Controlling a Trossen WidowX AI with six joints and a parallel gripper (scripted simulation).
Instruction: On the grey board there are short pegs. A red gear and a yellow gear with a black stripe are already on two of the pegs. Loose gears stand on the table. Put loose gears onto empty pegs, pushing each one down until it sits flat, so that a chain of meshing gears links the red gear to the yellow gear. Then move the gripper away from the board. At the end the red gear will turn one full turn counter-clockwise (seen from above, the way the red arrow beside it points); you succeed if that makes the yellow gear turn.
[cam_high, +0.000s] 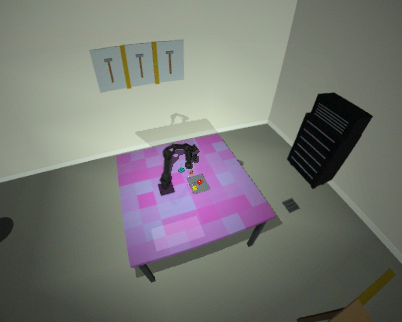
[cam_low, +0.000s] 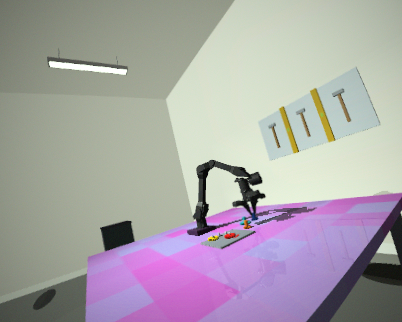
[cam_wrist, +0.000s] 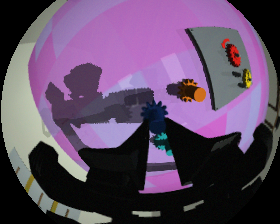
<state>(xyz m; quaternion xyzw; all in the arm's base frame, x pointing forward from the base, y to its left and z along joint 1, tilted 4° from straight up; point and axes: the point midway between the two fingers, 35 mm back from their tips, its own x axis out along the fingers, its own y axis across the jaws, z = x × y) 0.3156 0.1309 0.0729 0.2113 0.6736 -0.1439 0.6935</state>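
Note:
The grey board (cam_high: 204, 189) (cam_low: 222, 245) (cam_wrist: 210, 47) lies on the table. It carries the red gear (cam_high: 200, 182) (cam_low: 230, 235) (cam_wrist: 233, 55) and the yellow gear (cam_high: 194, 188) (cam_low: 213, 238) (cam_wrist: 248, 76). Short pegs are too small to count. My gripper (cam_low: 254, 215) (cam_wrist: 156, 121) is shut on the dark blue gear (cam_wrist: 154, 110), at or just above the table beyond the board. The orange gear (cam_high: 191, 172) (cam_low: 247, 225) (cam_wrist: 188, 91) stands between gripper and board. The teal gear (cam_high: 181, 170) (cam_low: 244, 220) (cam_wrist: 161, 141) stands close beside the fingers, partly hidden by them in the wrist view.
The patchwork pink and purple table (cam_high: 225, 205) (cam_low: 170, 260) carries the arm's base (cam_high: 166, 189) (cam_low: 201, 231) beside the board. The arm's shadow falls on the table beyond the gears. A black cabinet (cam_high: 327, 140) stands on the floor away from the table.

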